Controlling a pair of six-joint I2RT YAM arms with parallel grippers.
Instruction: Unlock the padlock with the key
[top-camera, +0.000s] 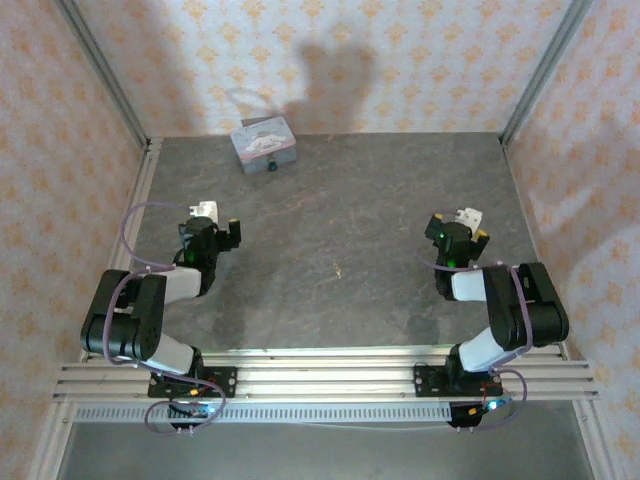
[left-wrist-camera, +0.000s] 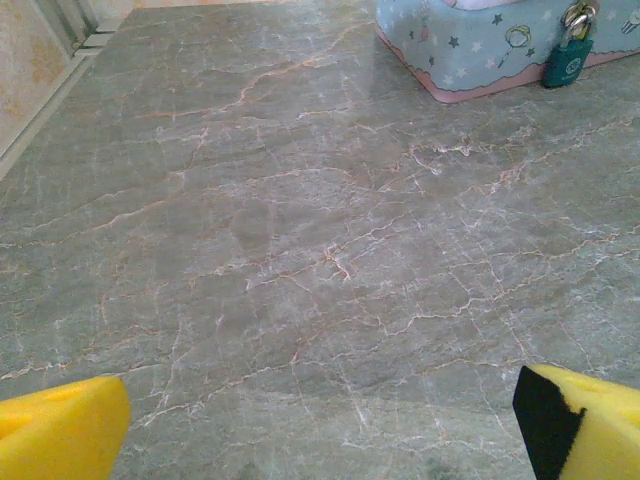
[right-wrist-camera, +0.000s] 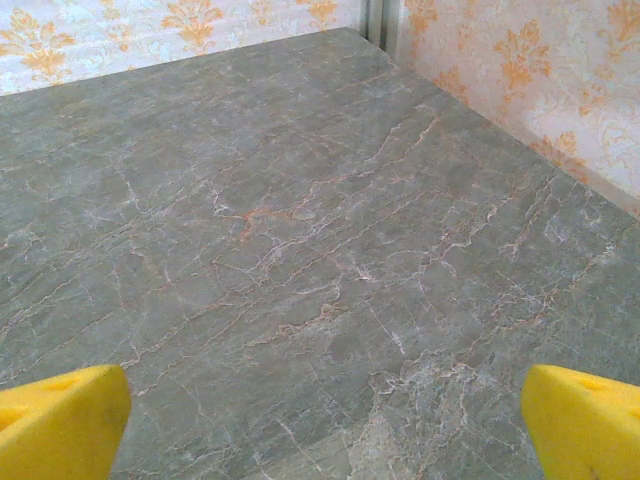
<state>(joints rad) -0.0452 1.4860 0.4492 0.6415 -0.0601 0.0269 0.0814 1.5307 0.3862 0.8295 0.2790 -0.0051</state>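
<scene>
Left hand (left-wrist-camera: 320, 425) and right hand (right-wrist-camera: 322, 420), both parted wide; tiny teal padlock (left-wrist-camera: 568, 60), gold-topped, against pale-blue tin (left-wrist-camera: 455, 50).

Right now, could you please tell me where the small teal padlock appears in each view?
Top external: the small teal padlock far back, left of centre, on the pale-blue rectangular tin's near face.
Left wrist: padlock top right, against that tin's side.
Shared landmark: the tin.

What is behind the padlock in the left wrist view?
The star-printed front wall of the pale-blue tin; the padlock hangs against it. The patch of wall directly behind the lock body is covered.
</scene>
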